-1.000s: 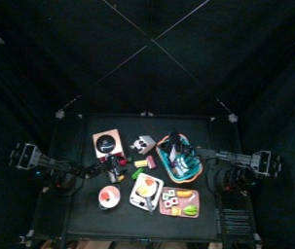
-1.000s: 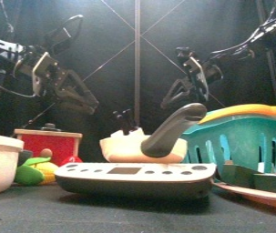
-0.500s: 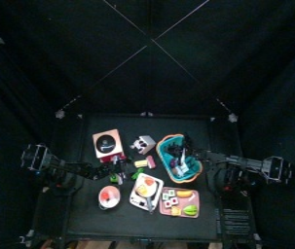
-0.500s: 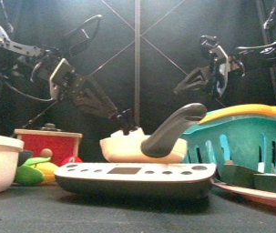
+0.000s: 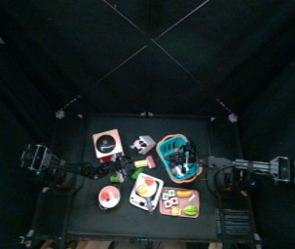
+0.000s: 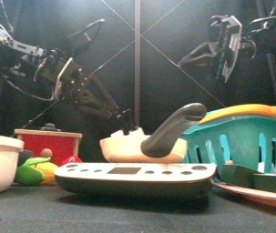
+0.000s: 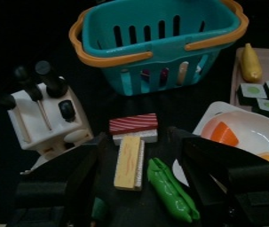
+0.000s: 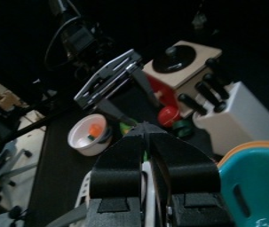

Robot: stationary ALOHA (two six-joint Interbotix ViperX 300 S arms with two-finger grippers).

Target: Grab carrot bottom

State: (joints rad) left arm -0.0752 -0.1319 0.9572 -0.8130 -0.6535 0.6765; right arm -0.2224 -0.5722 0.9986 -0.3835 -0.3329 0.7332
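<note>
The carrot bottom (image 7: 223,133) seems to be the small tapered orange piece lying in the white frying pan; in the top view it is an orange speck (image 5: 147,182) in that pan. My left gripper (image 7: 148,191) hangs open low over the table's middle, its jaws spread around a striped sandwich piece (image 7: 128,160) and a green pea pod (image 7: 172,188). The carrot lies just outside its right jaw. My right gripper (image 6: 229,45) is raised high over the blue basket. Its jaws (image 8: 148,168) stand a narrow gap apart with nothing between them.
A blue basket (image 5: 178,158) with orange handles stands at the table's right middle. A white toy appliance (image 7: 42,111), a red box (image 6: 49,144), a white bowl with a red-orange disc (image 5: 108,197) and a tray (image 5: 180,202) of small foods crowd the rest.
The right arm has risen and drawn back to the right. The left arm has reached further in and down toward the table's middle.
</note>
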